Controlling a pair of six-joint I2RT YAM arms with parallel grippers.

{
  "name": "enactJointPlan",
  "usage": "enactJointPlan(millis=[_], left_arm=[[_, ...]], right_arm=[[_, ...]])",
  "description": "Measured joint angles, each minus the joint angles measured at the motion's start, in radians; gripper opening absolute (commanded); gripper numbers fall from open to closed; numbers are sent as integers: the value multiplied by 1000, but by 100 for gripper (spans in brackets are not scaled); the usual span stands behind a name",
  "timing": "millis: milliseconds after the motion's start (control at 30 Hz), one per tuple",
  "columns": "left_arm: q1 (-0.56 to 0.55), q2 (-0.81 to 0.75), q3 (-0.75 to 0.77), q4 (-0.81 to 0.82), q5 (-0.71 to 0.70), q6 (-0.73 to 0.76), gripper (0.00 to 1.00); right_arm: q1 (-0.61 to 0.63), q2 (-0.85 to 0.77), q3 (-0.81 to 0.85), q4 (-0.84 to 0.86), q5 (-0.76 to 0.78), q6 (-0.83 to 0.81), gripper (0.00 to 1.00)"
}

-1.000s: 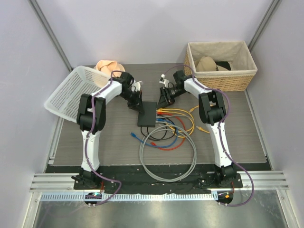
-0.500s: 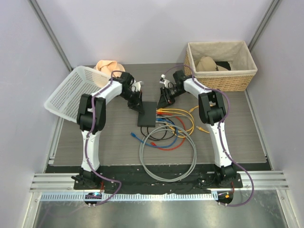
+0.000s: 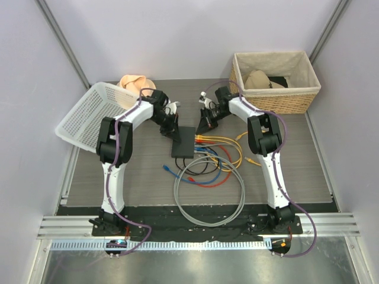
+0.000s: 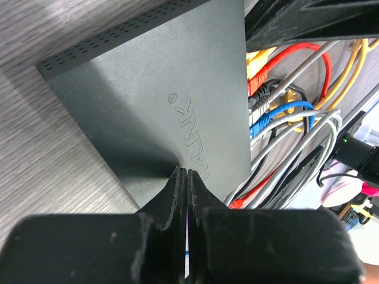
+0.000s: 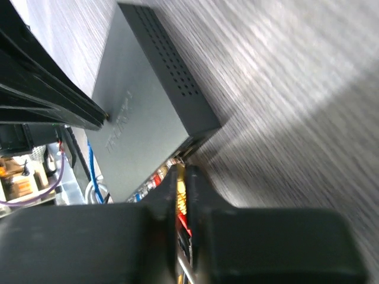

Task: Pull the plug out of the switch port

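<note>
Right pincer [image 5: 184,171] now shut near the plugs [image 5: 180,194]

Top view: too small to tell if the right tool [image 3: 205,125] pinches anything. Right wrist view: only a yellow sliver of a plug [image 5: 180,190] seen beyond the fingers [image 5: 198,195], the rest hidden; desk [image 5: 284,89] blurred. Left wrist view: switch [image 4: 148,100] cut off at the top edge, sockets hidden behind cable ends [image 4: 256,89].
</note>
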Motion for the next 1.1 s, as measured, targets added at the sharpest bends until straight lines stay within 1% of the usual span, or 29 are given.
enactJointPlan(millis=[267, 300, 400, 467, 533, 667, 767, 833, 1033, 1100], left_arm=[[-6, 0, 0, 0, 1, 0, 0], [-7, 0, 0, 0, 1, 0, 0], [-8, 0, 0, 0, 1, 0, 0], [-8, 0, 0, 0, 1, 0, 0], [-8, 0, 0, -1, 1, 0, 0], [-8, 0, 0, -1, 0, 1, 0], [-8, 0, -3, 0, 2, 2, 0], [-8, -2, -6, 3, 3, 3, 0], [-10, -3, -7, 3, 3, 12, 0], [-13, -4, -7, 2, 1, 16, 0]], right_arm=[[8, -11, 18, -19, 34, -56, 1], [10, -11, 23, -26, 39, -69, 6], [14, -11, 33, -40, 48, -94, 28], [14, -10, 36, -46, 62, -106, 34], [9, -2, 40, -48, 63, -105, 36], [-6, 14, 42, -51, -4, -97, 44], [-17, 31, 42, -62, -81, -95, 48], [-21, 43, 42, -74, -131, -94, 48], [-32, 68, 53, -80, -185, -94, 44], [-33, 76, 60, -85, -190, -90, 40]])
